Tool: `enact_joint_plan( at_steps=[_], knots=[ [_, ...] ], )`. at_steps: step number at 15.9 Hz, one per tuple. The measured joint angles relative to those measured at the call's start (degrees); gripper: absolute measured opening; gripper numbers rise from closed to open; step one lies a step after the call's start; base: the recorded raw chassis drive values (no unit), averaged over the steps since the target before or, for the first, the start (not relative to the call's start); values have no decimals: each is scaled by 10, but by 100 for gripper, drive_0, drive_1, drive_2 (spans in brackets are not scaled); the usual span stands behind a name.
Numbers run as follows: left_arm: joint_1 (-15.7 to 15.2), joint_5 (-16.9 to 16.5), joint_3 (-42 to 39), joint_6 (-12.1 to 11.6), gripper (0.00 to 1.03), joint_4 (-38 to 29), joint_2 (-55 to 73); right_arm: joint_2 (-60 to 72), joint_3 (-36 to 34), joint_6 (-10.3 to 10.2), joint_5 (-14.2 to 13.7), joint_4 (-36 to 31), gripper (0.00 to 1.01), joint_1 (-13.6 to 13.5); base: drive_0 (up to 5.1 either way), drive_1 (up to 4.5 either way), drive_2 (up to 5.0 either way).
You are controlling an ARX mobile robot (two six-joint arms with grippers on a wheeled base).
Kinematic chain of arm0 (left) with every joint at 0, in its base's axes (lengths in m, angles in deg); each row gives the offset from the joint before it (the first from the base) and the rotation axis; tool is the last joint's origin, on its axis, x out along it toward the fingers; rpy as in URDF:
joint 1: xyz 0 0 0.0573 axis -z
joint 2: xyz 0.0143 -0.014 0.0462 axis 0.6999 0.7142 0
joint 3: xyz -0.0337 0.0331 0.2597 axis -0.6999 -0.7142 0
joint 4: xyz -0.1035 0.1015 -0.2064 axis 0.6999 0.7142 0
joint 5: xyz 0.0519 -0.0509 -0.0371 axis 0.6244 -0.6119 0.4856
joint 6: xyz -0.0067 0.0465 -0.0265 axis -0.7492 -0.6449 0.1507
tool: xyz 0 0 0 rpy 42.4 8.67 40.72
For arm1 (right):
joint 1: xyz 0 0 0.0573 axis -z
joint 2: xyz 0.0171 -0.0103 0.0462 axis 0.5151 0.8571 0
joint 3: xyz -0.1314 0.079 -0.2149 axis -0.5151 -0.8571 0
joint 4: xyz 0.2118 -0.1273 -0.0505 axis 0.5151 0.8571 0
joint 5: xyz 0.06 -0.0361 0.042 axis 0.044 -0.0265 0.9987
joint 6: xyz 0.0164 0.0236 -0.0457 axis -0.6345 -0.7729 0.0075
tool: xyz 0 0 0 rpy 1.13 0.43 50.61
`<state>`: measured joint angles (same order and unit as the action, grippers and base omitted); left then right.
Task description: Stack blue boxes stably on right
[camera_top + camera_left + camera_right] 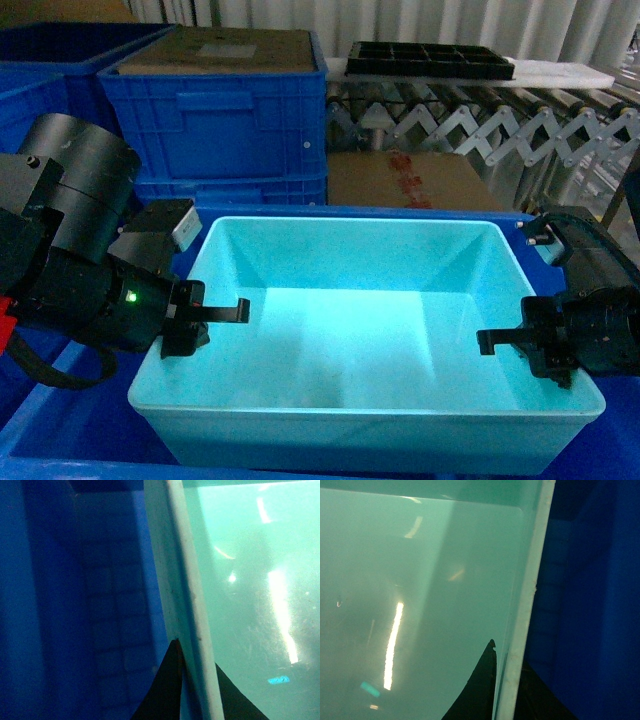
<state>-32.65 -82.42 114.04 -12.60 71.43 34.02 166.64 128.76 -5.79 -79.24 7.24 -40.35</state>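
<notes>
A light turquoise-blue tub [350, 330], glossy and empty, with sloping walls and a flat rim, is shown low in the centre of the head view, seated inside a larger dark blue crate [70, 420] whose walls appear around it. The left gripper [195, 322] is placed at the tub's left rim, with 1 black finger reaching over the rim into the tub; in the left wrist view its 2 dark fingers [160, 690] are seen on either side of the pale rim [192, 600], 1 outside against the crate's blue wall [100, 630] and 1 inside over the turquoise floor, so that the rim is straddled by narrowly parted jaws that appear pressed onto it. The right gripper [535, 345] is placed likewise at the tub's right rim, 1 finger projecting inward; in the right wrist view a black finger [477, 690] is seen inside the rim [527, 600] and another just outside it, the rim being held between them. The tub is thus gripped at both short sides. Behind it, 2 stacked dark blue crates [225, 110] are shown at upper left, the top 1 covered by a brown board [235, 48]. At upper right an expanding roller conveyor [480, 125] carries a black compartment tray [430, 60], and a brown carton [415, 180] lies below it.
</notes>
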Motion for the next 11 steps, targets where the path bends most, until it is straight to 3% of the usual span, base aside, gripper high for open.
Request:
enact_joint_plan(
  at_steps=[1,3,4,7,11],
  knots=[
    [0,0,0,0,6,0,0,0,0,1,0,0,7,0,0,0,0],
    [0,12,0,-46,25,0,0,0,1,53,-13,0,27,0,0,0,0],
    [-2,19,0,-62,35,0,0,0,1,69,-20,1,36,1,0,0,0],
    [-9,21,1,-81,64,-1,-1,0,3,91,-22,-1,66,7,0,0,0],
    [-1,11,5,-91,99,-3,-1,0,5,101,-9,-3,100,3,0,0,0]
  ],
)
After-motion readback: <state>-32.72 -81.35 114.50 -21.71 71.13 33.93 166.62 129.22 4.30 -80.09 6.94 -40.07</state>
